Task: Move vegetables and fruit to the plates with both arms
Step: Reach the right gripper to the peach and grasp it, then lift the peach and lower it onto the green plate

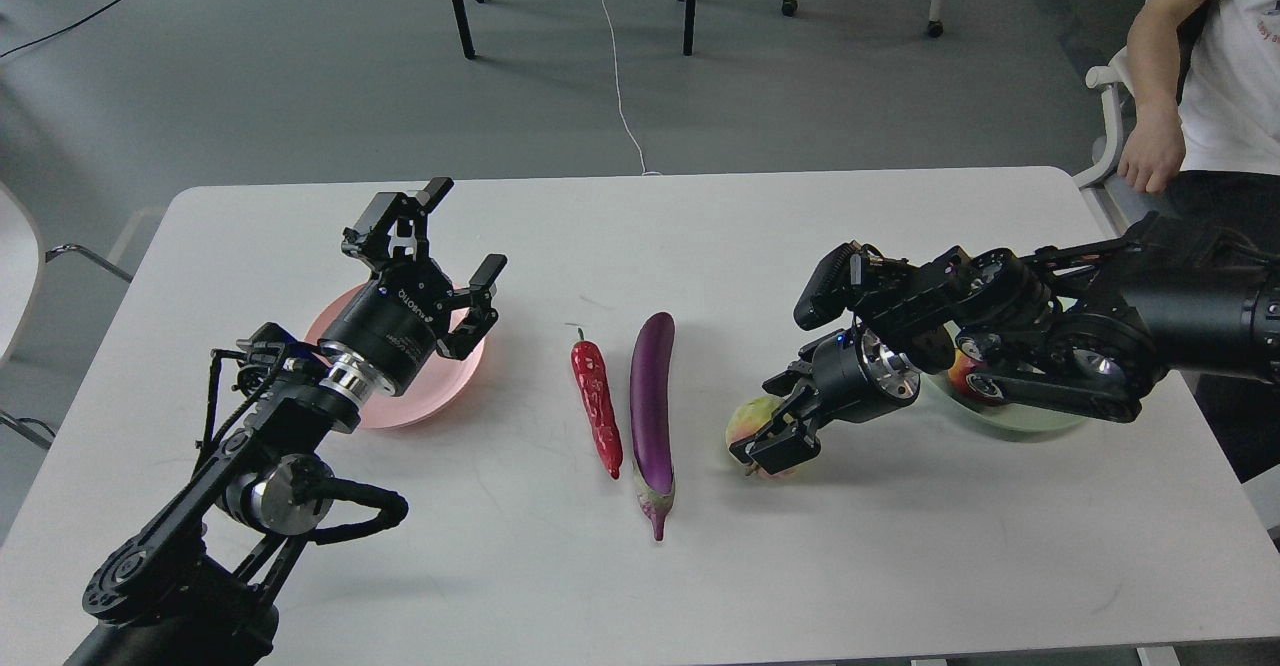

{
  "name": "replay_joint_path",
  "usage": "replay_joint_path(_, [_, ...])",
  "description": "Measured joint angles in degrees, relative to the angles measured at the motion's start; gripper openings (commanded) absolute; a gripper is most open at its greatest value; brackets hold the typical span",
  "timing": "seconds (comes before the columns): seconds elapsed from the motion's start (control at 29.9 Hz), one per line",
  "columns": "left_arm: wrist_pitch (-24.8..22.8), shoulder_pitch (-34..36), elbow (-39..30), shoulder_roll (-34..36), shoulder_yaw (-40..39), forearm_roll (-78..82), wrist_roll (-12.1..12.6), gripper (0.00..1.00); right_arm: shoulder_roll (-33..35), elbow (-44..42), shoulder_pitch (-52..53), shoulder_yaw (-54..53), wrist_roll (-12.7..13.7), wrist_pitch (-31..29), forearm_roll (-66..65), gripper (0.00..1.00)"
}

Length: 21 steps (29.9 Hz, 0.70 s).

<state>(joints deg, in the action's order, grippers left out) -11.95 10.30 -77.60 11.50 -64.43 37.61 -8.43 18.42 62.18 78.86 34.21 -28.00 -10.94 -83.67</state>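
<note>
My right gripper [768, 444] is down at the round yellow-green fruit with a pink blush [752, 420], its black fingers set around the near side of it on the white table [700, 226]; from here I cannot tell whether they have actually closed on the fruit or only bracket it. That is my first worry: the fruit is round and smooth-looking, so if I lift with the fingers off its middle it could squirt out and roll toward the long glossy purple eggplant [651, 406], which lies just beside it, or off toward the table's near edge. The pale mint green plastic plate [1020, 416] is mostly hidden under my right forearm, with what I take to be the dark red pomegranate [968, 374] already on it, only partly visible, so carrying the fruit back there risks knocking the pomegranate or clipping the plate's rim with my wrist. My left gripper [462, 246] hangs wide open and empty above the salmon pink round plate [400, 408], which looks bare where I can see it. The wrinkled red chili pepper with a green stem [596, 404] lies close alongside the eggplant, apparently not quite touching; reaching for either with spread fingers could nudge the other. If both arms move toward the middle together, they may crowd each other.
</note>
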Motion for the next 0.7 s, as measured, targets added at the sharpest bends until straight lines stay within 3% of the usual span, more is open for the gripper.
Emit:
replay_joint_path(0.17, [0.0,-0.1,0.0,0.0,-0.2,0.0,0.0,0.98,0.1,0.1,0.1,0.3,0.0,0.0,-0.1,0.39])
replay_joint_path(0.47, [0.0,-0.2,0.0,0.5,-0.3,0.0,0.0,0.98,2.3,0.0,2.7,-0.2,0.0,0.2,0.1,0.4])
replay_joint_path(0.7, [0.0,-0.1,0.0,0.5,-0.3,0.0,0.0,0.98,8.2,-1.8,8.8,-0.3,0.0,0.4,0.1,0.4])
